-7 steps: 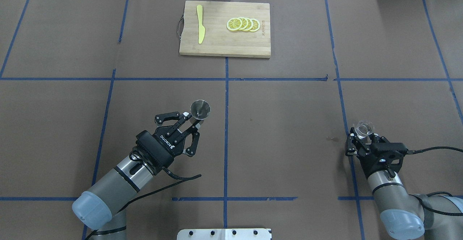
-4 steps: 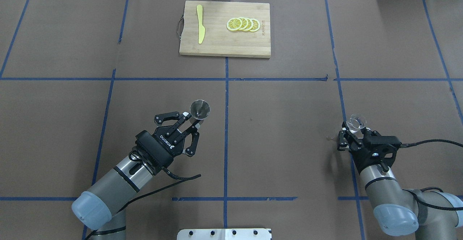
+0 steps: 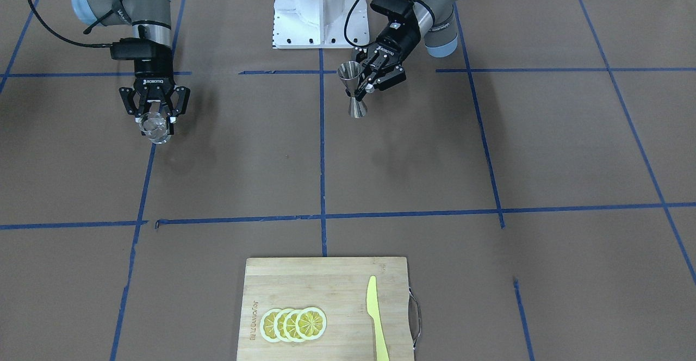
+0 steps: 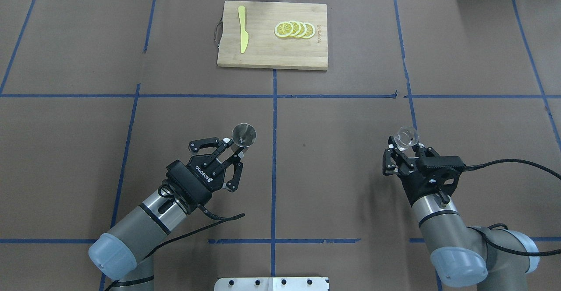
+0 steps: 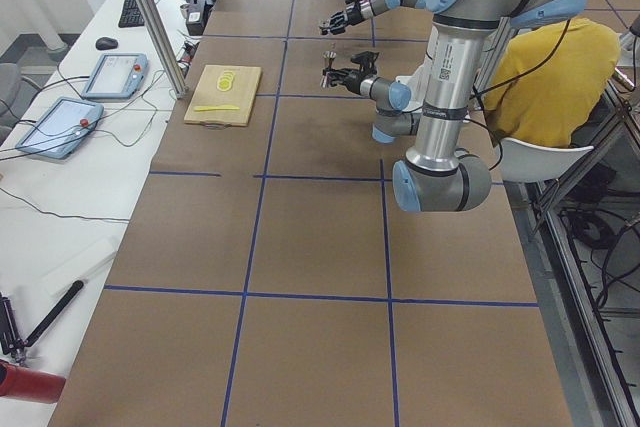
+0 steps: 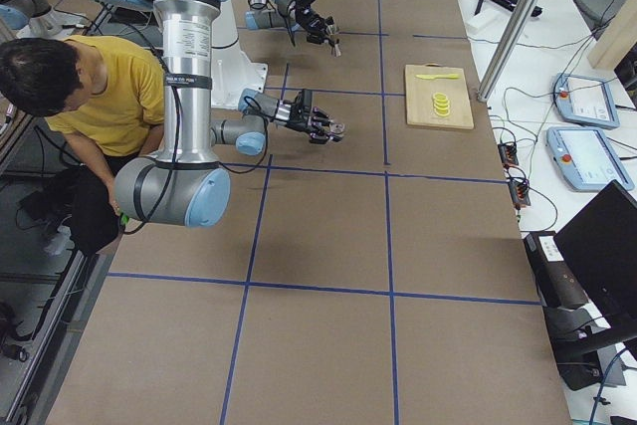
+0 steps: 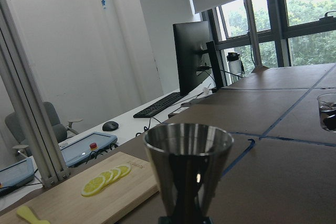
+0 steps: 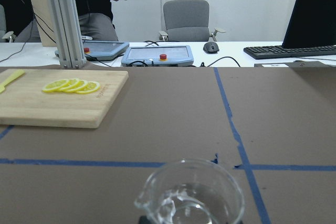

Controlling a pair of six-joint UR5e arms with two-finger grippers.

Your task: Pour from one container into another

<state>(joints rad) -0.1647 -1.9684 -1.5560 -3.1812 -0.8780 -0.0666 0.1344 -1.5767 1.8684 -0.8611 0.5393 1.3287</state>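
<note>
The right gripper, clamped on the glass measuring cup, has carried it closer to the steel jigger, though it is still well to the jigger's right; the left gripper stays closed on the jigger's waist; pouring has not begun; a cutting board with lemon slices and a yellow knife lies far beyond the jigger, off the cup's path.

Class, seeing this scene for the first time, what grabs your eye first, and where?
The left hand grips a steel jigger upright, left of centre; the right hand holds a glass cup to the right. Bright lemon slices lie on a cutting board at the far edge.
</note>
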